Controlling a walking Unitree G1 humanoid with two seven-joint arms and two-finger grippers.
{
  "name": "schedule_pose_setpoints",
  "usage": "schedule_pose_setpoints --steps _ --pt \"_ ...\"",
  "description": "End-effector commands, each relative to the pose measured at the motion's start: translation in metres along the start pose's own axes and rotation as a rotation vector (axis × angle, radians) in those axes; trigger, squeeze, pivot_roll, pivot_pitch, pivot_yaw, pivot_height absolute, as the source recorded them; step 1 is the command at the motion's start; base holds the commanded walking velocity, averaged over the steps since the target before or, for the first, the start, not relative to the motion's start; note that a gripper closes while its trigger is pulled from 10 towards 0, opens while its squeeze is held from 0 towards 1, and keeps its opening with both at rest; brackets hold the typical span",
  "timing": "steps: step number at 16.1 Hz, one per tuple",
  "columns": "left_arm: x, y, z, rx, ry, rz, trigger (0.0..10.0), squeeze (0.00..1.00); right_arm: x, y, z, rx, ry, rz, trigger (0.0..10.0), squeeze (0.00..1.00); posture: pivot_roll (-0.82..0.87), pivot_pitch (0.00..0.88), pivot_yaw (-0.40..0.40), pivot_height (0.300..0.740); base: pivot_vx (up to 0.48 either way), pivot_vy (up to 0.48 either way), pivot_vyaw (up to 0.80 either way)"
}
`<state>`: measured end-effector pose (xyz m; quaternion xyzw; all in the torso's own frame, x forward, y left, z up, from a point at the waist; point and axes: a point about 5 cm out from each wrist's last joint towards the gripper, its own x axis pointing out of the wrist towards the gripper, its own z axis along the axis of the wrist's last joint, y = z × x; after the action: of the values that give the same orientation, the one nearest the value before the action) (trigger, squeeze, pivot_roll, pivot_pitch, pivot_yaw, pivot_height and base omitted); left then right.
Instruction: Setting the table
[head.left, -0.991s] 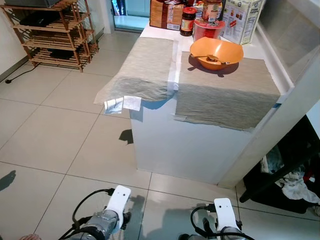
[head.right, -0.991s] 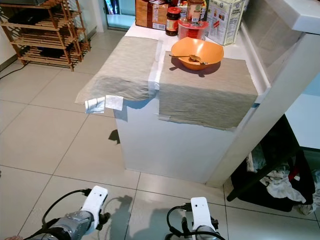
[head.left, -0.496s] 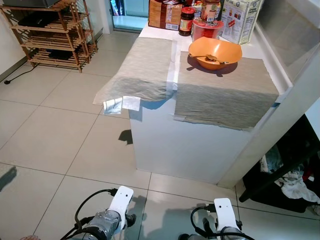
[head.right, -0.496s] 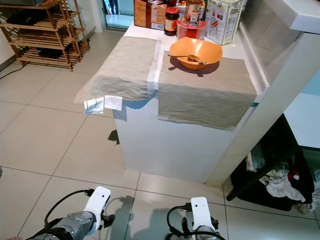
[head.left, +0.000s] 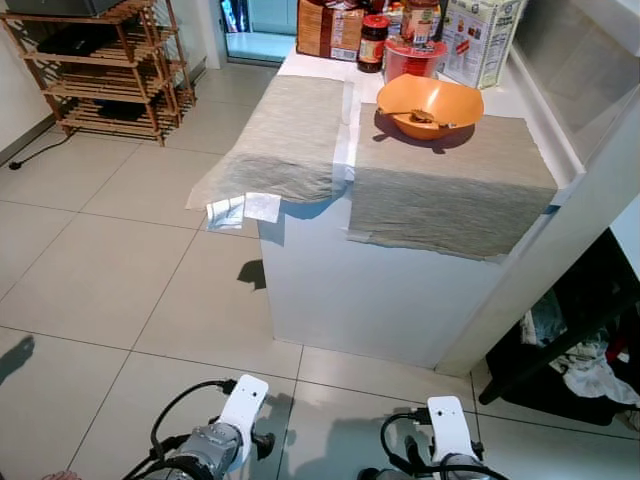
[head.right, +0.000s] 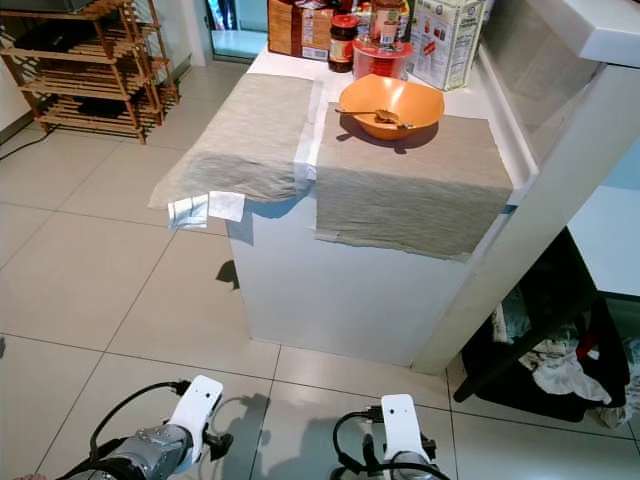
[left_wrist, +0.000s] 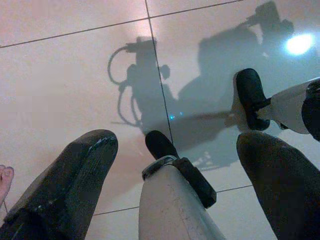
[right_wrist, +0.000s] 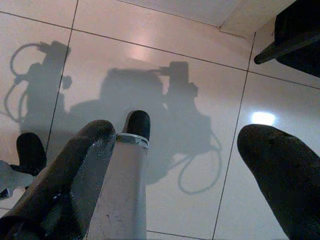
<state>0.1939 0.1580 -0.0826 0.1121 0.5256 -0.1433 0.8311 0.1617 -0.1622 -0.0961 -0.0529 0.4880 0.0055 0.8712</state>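
A white counter (head.left: 370, 290) stands ahead of me with two grey placemats on it, the left placemat (head.left: 285, 140) and the right placemat (head.left: 450, 185), both drooping over the near edge. An orange bowl (head.left: 430, 105) with a spoon (head.left: 425, 116) in it sits at the far end of the right placemat. Both arms hang low, well short of the counter: left arm (head.left: 235, 425), right arm (head.left: 445, 430). My left gripper (left_wrist: 180, 145) and right gripper (right_wrist: 180, 132) are open over the floor tiles, holding nothing.
Behind the bowl stand a red-lidded tub (head.left: 415, 55), a jar (head.left: 373, 40), a carton (head.left: 478, 38) and a brown box (head.left: 325, 28). A wooden rack (head.left: 105, 65) is far left, a dark basket of clothes (head.left: 580, 350) on the right. A person's toes (left_wrist: 4, 180) show by my left side.
The head view has shifted slightly, and the left arm has drifted a little to the right. Nothing on the counter has moved.
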Motion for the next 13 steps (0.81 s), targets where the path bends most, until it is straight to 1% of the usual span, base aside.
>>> schedule_pose_setpoints --steps 1,3,8,10,13 --pt "0.0 -0.002 0.0 0.005 -0.002 -0.005 10.0 1.0 0.001 0.0 0.003 0.004 -0.003 -0.006 10.0 0.0 -0.06 0.0 0.003 0.74 0.0 0.0 0.0" --pt "0.0 0.0 0.008 0.007 -0.015 0.001 10.0 1.0 0.001 0.0 0.003 0.007 -0.003 -0.006 10.0 0.0 -0.06 0.0 0.006 0.74 0.0 0.0 0.0" --pt "-0.001 0.004 0.016 -0.002 -0.047 0.015 10.0 1.0 0.001 -0.001 0.004 0.003 -0.004 -0.008 10.0 0.0 -0.07 0.0 -0.004 0.74 0.0 0.0 0.0" --pt "-0.001 0.006 0.015 -0.022 -0.042 0.008 10.0 1.0 0.001 -0.001 0.003 0.002 -0.004 -0.009 10.0 0.0 -0.07 0.0 -0.003 0.74 0.0 0.0 0.0" --pt "-0.002 0.01 0.015 -0.015 -0.037 -0.007 10.0 1.0 0.001 -0.002 0.004 0.008 -0.006 -0.015 10.0 0.0 -0.07 0.0 0.002 0.74 0.0 0.0 0.0"
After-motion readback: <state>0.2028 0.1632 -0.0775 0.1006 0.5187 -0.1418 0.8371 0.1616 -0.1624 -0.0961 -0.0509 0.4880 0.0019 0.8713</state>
